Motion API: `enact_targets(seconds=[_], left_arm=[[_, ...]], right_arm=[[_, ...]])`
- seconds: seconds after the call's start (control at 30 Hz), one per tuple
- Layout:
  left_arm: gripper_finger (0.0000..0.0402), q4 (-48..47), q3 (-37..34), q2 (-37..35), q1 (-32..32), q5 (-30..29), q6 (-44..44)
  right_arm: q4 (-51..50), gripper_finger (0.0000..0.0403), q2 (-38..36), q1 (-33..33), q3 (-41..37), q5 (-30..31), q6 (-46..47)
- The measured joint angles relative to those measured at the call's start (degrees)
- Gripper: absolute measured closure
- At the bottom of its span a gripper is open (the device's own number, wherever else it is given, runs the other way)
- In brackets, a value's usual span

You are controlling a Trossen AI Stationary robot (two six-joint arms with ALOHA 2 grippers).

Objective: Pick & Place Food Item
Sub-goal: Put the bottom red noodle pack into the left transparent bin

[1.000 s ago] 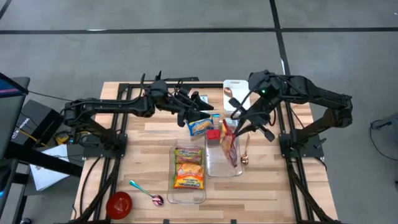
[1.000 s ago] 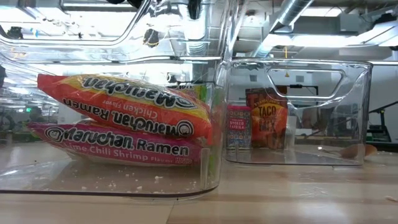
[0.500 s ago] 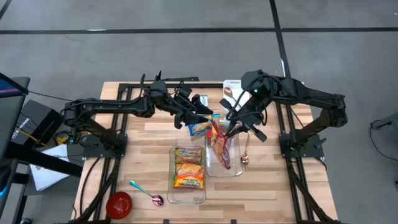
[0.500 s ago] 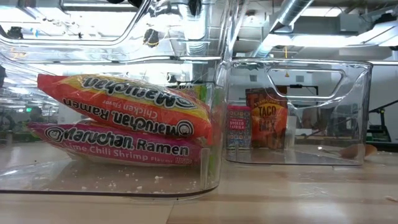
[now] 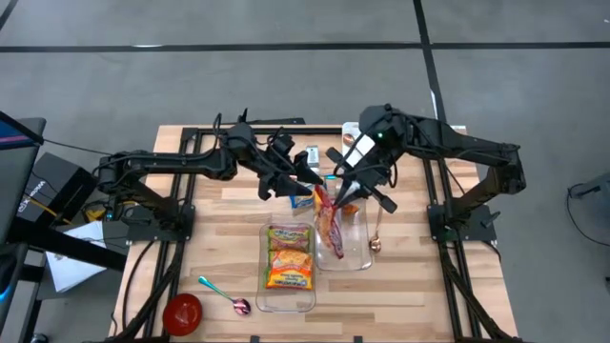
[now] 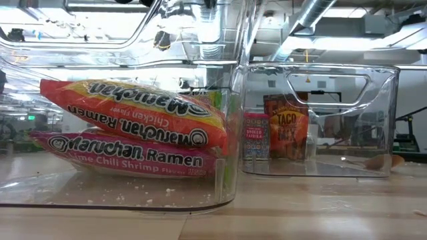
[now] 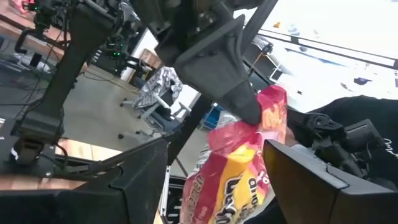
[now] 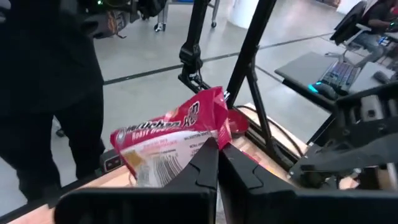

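right gripper (image 5: 340, 198) is pinching a crinkly red ramen packet (image 5: 329, 221) over the clear bin (image 5: 362, 259); left gripper (image 5: 301, 181) fingers spread beside it.

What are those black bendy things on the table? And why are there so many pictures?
Those are two robot arms, and each ends in a pincher with two fingers. The pictures show a few moments from different cameras: one looks down from above, one sits low on the wooden table, and one rides on each arm's wrist.

On the table stand two clear plastic boxes. The left box holds at least three packs of ramen noodles. The right box is where a new pack seems to be going. A red bowl and a spoon lie near the front edge.

The right gripper is pinched shut on the corner of a red noodle packet, which hangs over the right box. The left gripper is open, right beside the packet, not holding it.
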Motion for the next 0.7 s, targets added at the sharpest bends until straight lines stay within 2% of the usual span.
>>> enact_targets(seconds=[0.7], left_arm=[[0.0143,2.01,0.02,0.00,-2.51,1.07,0.02]], right_arm=[[4.81,0.0403,2.52,-1.11,0.02,-3.03,4.66]])
